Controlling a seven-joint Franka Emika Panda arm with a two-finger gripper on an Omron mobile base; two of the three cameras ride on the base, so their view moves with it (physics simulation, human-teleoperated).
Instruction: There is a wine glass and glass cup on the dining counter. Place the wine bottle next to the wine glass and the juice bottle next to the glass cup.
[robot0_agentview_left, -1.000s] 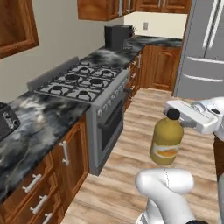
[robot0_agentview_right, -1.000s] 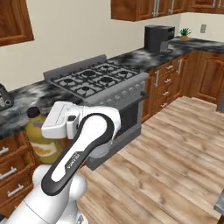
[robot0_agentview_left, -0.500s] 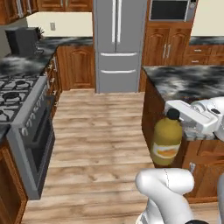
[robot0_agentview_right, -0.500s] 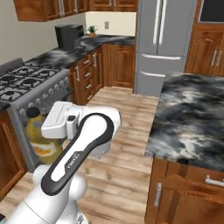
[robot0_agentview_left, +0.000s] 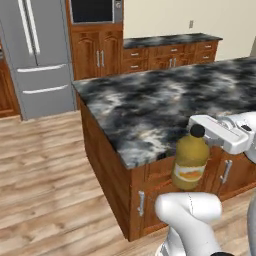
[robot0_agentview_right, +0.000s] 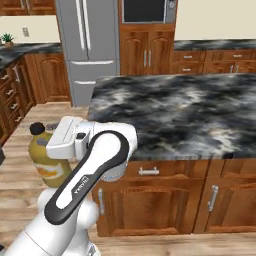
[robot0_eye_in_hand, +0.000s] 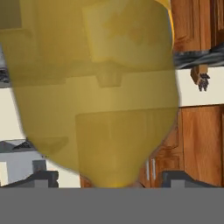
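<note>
My gripper (robot0_agentview_left: 199, 134) is shut on the juice bottle (robot0_agentview_left: 190, 161), a squat yellow-orange bottle with a black cap and a white-orange label. I hold it upright in the air, just off the near edge of the dining counter (robot0_agentview_left: 150, 105). From the right side the juice bottle (robot0_agentview_right: 42, 161) hangs left of the counter's (robot0_agentview_right: 180, 110) corner, with the gripper (robot0_agentview_right: 50, 146) at its neck. Up close, the yellow juice bottle (robot0_eye_in_hand: 96, 87) sits between my fingertips (robot0_eye_in_hand: 41, 177). The wine glass, glass cup and wine bottle are out of view.
A steel fridge (robot0_agentview_left: 40, 55) and a built-in oven (robot0_agentview_left: 92, 10) stand against the far wall, with a marbled wall counter (robot0_agentview_left: 170, 40) to the right. Wood floor (robot0_agentview_left: 45, 170) lies left of the island. The island's drawers (robot0_agentview_right: 150, 172) face me.
The whole view has swung from the stove, past the fridge, onto the marbled island: the base turned. The juice bottle has stayed in my shut gripper throughout.
</note>
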